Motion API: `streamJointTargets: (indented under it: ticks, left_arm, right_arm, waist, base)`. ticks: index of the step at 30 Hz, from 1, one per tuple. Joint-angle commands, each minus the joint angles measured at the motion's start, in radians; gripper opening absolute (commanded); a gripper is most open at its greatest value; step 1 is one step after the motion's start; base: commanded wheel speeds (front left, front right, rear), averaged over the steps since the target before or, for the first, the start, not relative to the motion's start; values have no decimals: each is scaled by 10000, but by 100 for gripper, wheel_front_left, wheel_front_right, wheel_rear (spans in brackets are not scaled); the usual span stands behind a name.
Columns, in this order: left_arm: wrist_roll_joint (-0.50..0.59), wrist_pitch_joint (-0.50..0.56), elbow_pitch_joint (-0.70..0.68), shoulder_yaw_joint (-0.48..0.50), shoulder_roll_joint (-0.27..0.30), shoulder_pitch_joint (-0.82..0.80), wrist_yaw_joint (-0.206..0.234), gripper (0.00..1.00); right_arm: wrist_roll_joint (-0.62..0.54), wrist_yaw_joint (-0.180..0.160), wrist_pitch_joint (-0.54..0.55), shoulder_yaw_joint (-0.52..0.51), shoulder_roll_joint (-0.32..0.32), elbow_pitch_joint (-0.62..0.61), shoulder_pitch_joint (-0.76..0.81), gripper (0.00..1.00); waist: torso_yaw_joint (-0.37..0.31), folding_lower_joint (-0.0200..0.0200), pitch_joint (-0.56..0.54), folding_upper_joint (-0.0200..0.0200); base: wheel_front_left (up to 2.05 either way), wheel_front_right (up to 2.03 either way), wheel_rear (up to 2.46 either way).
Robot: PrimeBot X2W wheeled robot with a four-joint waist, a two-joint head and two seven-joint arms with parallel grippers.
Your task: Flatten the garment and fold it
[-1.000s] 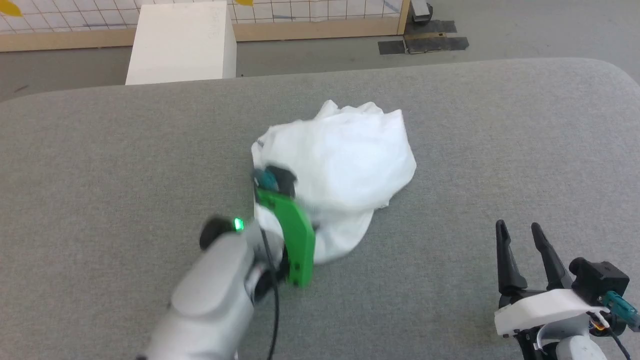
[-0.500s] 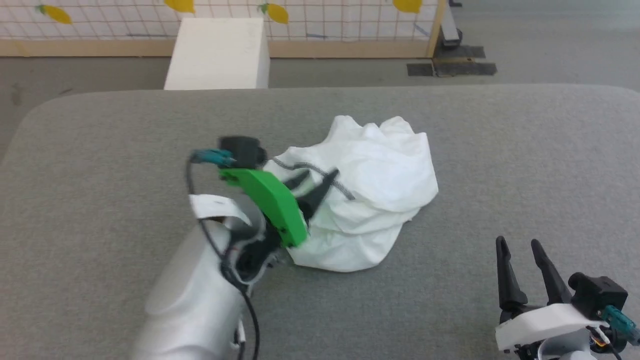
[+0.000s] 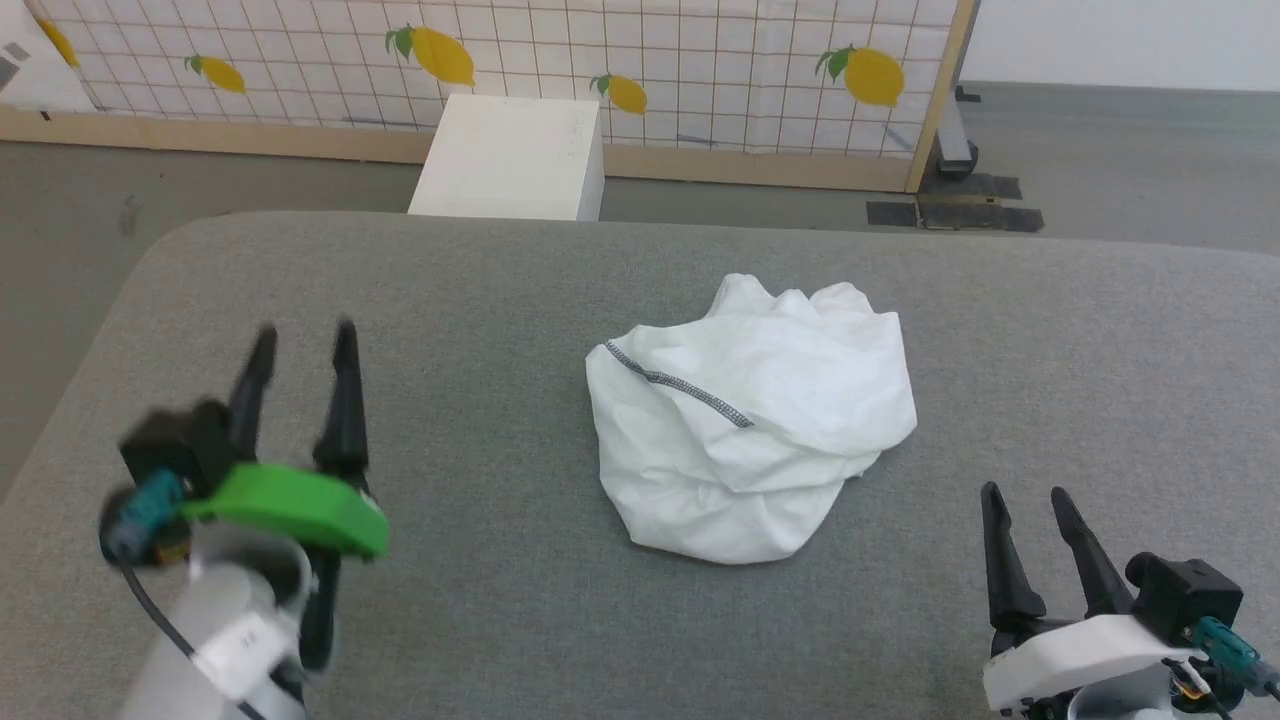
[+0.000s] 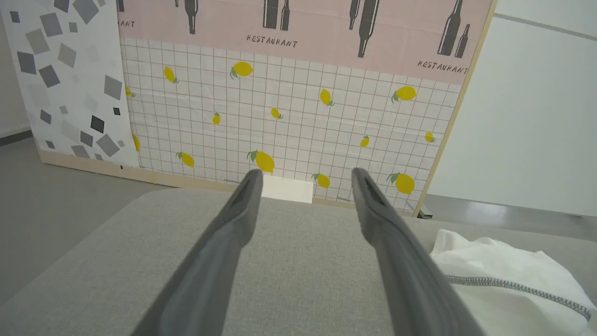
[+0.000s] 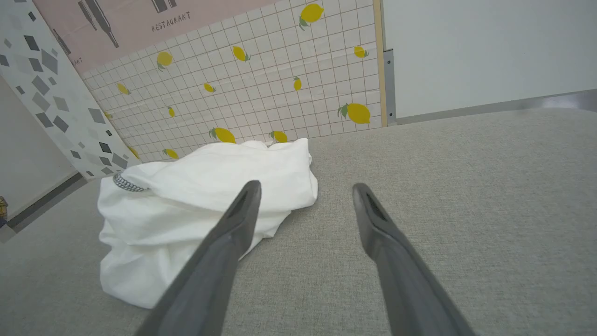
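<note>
**Item 1. Left pincer** (image 3: 305,333): two long dark fingers spread wide, nothing between them, pointing away from the robot. A green shell (image 3: 290,505) sits just behind the fingers, with a dark block and a teal plug at its outer side. The picture is slightly blurred here.

**Item 2. Right pincer** (image 3: 1024,492): fingers likewise parted and empty, pointing forward. A white shell (image 3: 1080,655) sits behind them, with a black block and a teal plug on its outer side.

**Item 3. Counter** (image 3: 480,300): grey woven covering with rounded corners. It lies under both pincers and stretches ahead of them.

**Item 4. Garment** (image 3: 750,430): white thin fabric, crumpled into a loose mound, not flattened and not folded. It lies on the counter between the two pincers and somewhat ahead of both.
- From the left pincer it is off to the right and well apart.
- From the right pincer it is forward and to the left, nearer, but not touching.
- One dark grey zigzag seam (image 3: 680,390) runs slantwise across the side nearest the left pincer.
- The rest of the cloth is plain folds and creases. No sleeve or collar can be made out.

**Item 5. White box** (image 3: 510,160): rigid, standing on the floor (image 3: 1100,150) beyond the counter's far edge, ahead of the left pincer.

**Item 6. Lemon-print panel** (image 3: 600,50): white grid with yellow lemons in a pale wooden frame. It stands upright behind the box.
- In the left wrist view, a pink band (image 4: 303,23) above the panel has bottle shapes and the word RESTAURANT.
</note>
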Motion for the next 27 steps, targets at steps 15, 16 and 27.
streamJointTargets:
  ticks: [15, 16, 27]
  left_arm:
    - [1128, -235, -698, 308, -1286, 2199, 148, 100]
    - [1242, -235, -704, 265, -1320, 2203, 76, 100]
    - [1586, -236, -775, 327, -1933, 1869, -394, 100]
  right_arm:
    - [-460, -15, 2476, 558, -1, 99, -1021, 100]
    - [-650, -15, 2951, 801, -1, 17, -1384, 100]
    - [-1694, -15, 7336, 3169, -6, 780, -4120, 100]
  waist:
    - [113, 1, 304, 0]
    - [138, 1, 344, 0]
    - [799, 1, 1032, 0]
  base:
    - [0, 0, 0]
    - [0, 0, 0]
    - [0, 0, 0]
